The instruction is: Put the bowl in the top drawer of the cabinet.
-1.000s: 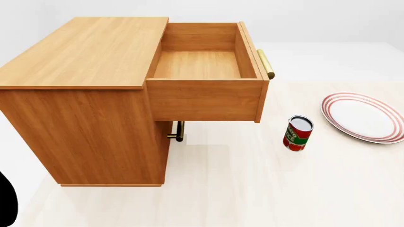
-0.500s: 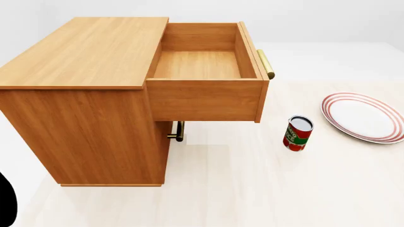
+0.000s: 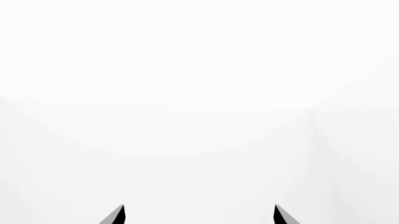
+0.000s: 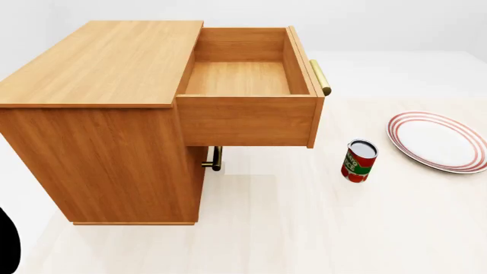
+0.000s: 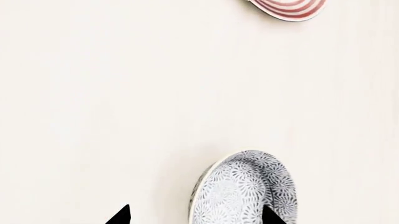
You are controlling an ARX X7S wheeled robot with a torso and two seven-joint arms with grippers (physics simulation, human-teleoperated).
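The bowl (image 5: pixel 244 189) is seen on the floor between the spread fingers of the right gripper (image 5: pixel 196 215), ungrasped. Being stiff, smooth and breakable, it is best pinched at the rim.

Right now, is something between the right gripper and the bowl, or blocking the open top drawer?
Nothing visible. The bowl lies right at the right gripper, with no object between. The top drawer is pulled out and empty; the can and plate sit aside.

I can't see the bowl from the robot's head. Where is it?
Only the right wrist view shows the bowl: it sits on the pale floor between the right gripper's fingertips, apart from the plate.
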